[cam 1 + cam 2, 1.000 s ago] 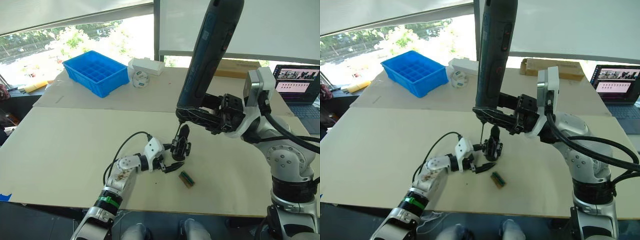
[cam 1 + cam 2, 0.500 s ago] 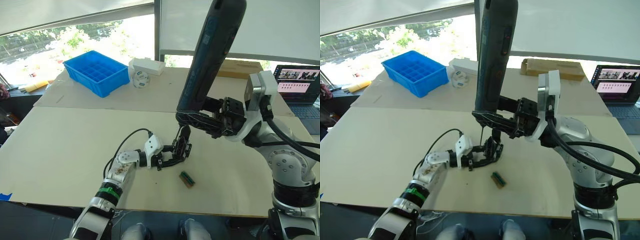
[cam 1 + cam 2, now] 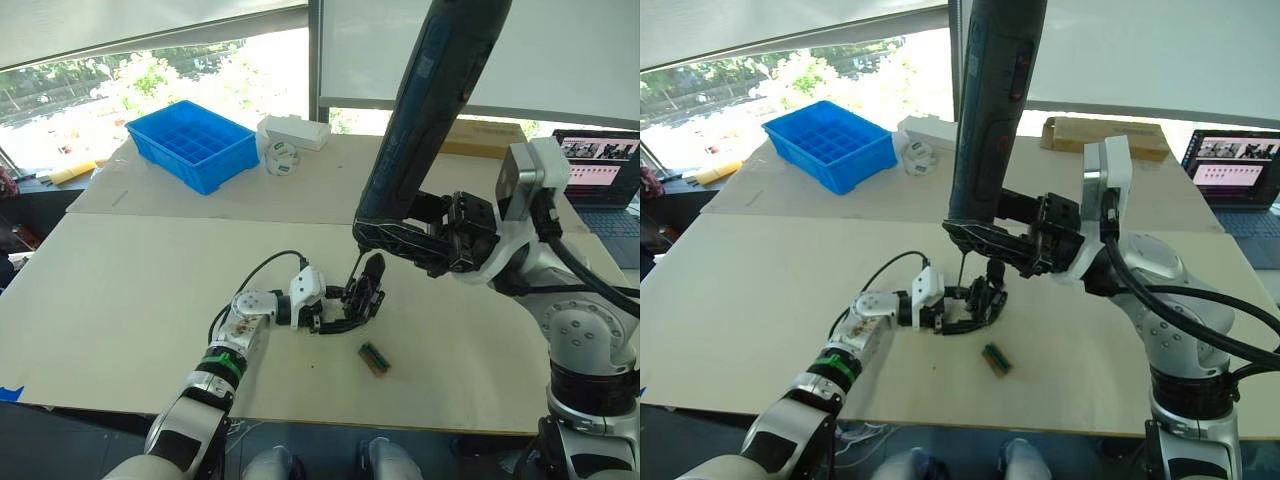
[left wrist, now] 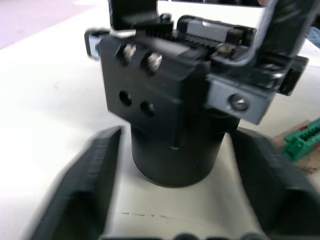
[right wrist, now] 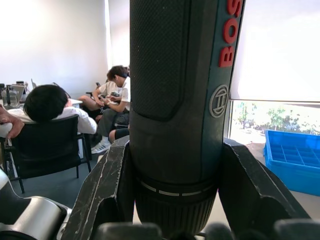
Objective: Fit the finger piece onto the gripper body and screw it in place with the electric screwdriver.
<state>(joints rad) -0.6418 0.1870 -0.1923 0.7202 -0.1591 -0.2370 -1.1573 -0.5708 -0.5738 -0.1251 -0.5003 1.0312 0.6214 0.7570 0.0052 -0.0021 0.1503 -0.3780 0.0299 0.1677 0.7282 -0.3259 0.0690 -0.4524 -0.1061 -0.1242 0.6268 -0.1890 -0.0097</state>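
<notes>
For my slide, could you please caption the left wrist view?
Left claw open around the gripper body on the table.

electric screwdriver (image 5: pixel 180 115) clamped between 2 black fingers (image 5: pixel 102 192); seated people (image 5: pixel 52 107) behind.

— What's your count on the bench?

— You have one electric screwdriver (image 3: pixel 432 110), one gripper body (image 3: pixel 364 296) at the frame's centre, and one small green block (image 3: pixel 374 358) just below it.

— And toward the upper left?

— You've got one blue tray (image 3: pixel 192 144), one white box (image 3: pixel 293 131), one tape roll (image 3: pixel 282 158). At the right edge, one laptop (image 3: pixel 605 178). Two grippers: left (image 3: pixel 340 315), right (image 3: pixel 405 237).
</notes>
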